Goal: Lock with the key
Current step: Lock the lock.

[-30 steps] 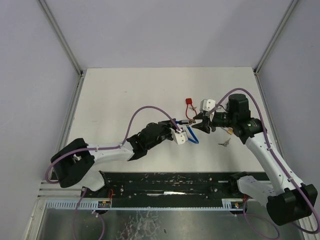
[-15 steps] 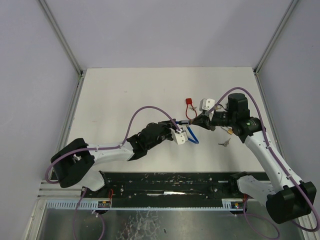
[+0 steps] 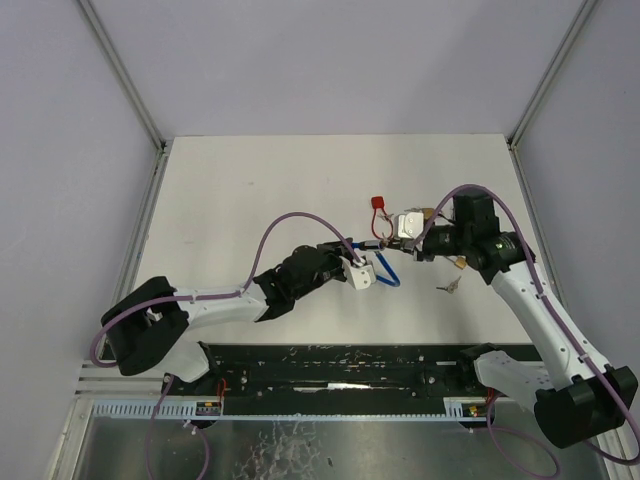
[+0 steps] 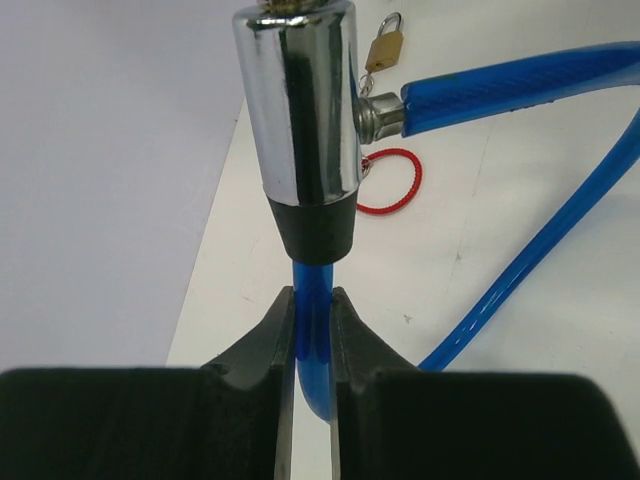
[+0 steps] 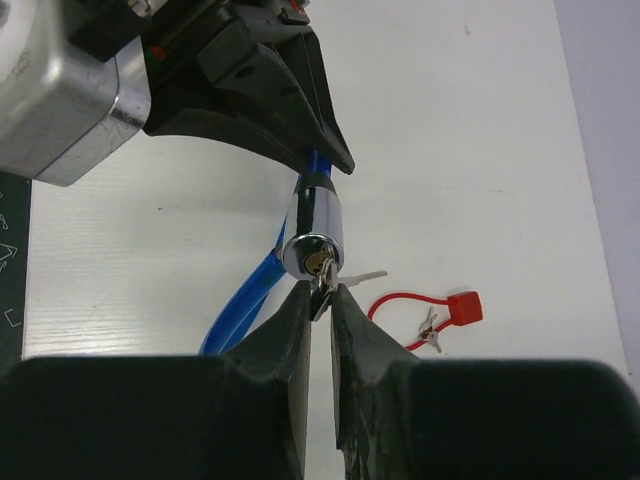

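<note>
A blue cable lock [image 3: 388,275] with a chrome cylinder [image 3: 372,243] hangs above the middle of the table. My left gripper [image 4: 312,320] is shut on the blue cable [image 4: 312,290] just below the black collar of the cylinder [image 4: 305,110]. In the right wrist view the cylinder [image 5: 316,235] faces me with its keyhole, and a key [image 5: 322,280] sits in it. My right gripper [image 5: 321,300] is shut on that key's head. A second key [image 5: 362,276] on the same ring sticks out to the right. From above, the right gripper [image 3: 392,244] meets the cylinder's right end.
A red cable padlock [image 3: 378,203] with small keys [image 5: 428,328] lies behind the cylinder. A brass padlock [image 3: 459,263] and loose keys [image 3: 449,287] lie under the right arm. The left gripper's black fingers [image 5: 270,90] fill the upper left of the right wrist view.
My right gripper has closed from open onto the key in the cylinder, and its wrist has turned a little. The left arm and the lock have stayed still.
</note>
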`<state>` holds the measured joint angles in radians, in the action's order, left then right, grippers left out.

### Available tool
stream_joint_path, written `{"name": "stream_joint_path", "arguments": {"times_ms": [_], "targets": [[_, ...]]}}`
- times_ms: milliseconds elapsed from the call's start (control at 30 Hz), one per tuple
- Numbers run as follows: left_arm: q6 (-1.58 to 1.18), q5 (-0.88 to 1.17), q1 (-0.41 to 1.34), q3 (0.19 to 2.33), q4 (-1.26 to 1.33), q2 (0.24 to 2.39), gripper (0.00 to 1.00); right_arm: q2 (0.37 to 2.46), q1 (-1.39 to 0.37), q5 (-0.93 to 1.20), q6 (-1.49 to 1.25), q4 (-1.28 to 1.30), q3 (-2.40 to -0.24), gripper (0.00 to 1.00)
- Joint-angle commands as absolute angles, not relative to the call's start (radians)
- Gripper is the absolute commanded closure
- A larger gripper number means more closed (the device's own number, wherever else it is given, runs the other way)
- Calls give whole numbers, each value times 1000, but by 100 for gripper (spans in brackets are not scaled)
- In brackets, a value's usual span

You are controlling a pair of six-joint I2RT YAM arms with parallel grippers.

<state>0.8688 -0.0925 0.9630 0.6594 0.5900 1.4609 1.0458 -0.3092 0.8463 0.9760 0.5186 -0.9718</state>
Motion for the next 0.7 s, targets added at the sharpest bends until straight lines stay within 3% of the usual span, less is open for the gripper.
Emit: {"name": "stream_joint_path", "arguments": {"times_ms": [0, 67, 200, 333, 533, 667], "targets": [[853, -100, 953, 649, 546, 1448, 100, 1008, -313, 849, 1093, 604, -1037, 100], [851, -98, 953, 650, 545, 1446, 100, 1004, -312, 873, 1064, 598, -1031, 99], [850, -98, 952, 649, 545, 1442, 100, 1006, -313, 903, 1044, 609, -1005, 69], [849, -97, 952, 649, 545, 1442, 100, 1008, -313, 896, 1007, 607, -1007, 55], [848, -94, 950, 653, 542, 1447, 100, 1017, -313, 904, 827, 510, -994, 52], [848, -94, 950, 652, 542, 1447, 100, 1037, -313, 935, 749, 450, -972, 59]]}}
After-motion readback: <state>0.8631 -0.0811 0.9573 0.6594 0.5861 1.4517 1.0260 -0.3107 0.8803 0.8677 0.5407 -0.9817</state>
